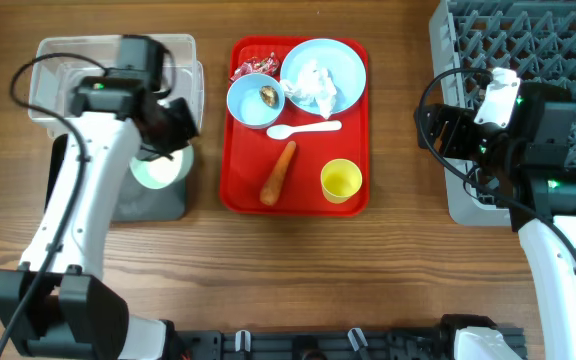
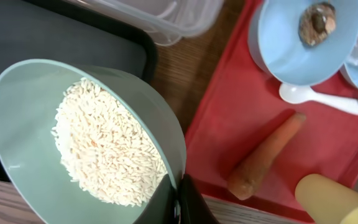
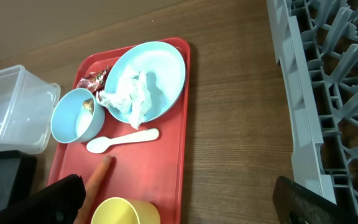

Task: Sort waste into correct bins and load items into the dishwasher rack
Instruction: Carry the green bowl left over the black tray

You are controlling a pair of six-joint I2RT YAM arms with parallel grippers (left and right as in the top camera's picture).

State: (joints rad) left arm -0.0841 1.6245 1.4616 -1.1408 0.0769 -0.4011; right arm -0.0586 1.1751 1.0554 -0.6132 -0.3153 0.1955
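**Currently: rice bowl gripped over the black bin, right tool spread wide**

At the left of the overhead view, the left tool (image 2: pixel 178 200) is clamped on the rim of a pale bowl (image 2: pixel 17 124). A heap of white rice (image 2: pixel 107 149) lies inside the bowl. The bowl hangs over the black bin (image 1: pixel 158 205), which sits at the lower left. The clear bin (image 1: pixel 68 60) is just above it in the frame.

A red tray (image 1: pixel 243 195) lies in the middle of the counter (image 1: pixel 398 280). At the tray's top left is a shiny red candy wrapper (image 1: pixel 256 66). Just below it stands a blue bowl (image 1: pixel 248 100) holding a brown lump (image 1: pixel 269 95). The blue plate (image 1: pixel 346 65) fills the tray's top right and carries crumpled tissue (image 1: pixel 311 85). A white spoon (image 1: pixel 303 129) lies below the plate. The carrot (image 1: pixel 278 173) lies slanted at the lower middle, with the yellow cup (image 1: pixel 340 181) at the lower right.

The grey rack (image 1: pixel 528 30) takes up the right edge of the frame. The right tool (image 3: pixel 179 186) is by the rack's left side, with its jaws wide apart and nothing between them.
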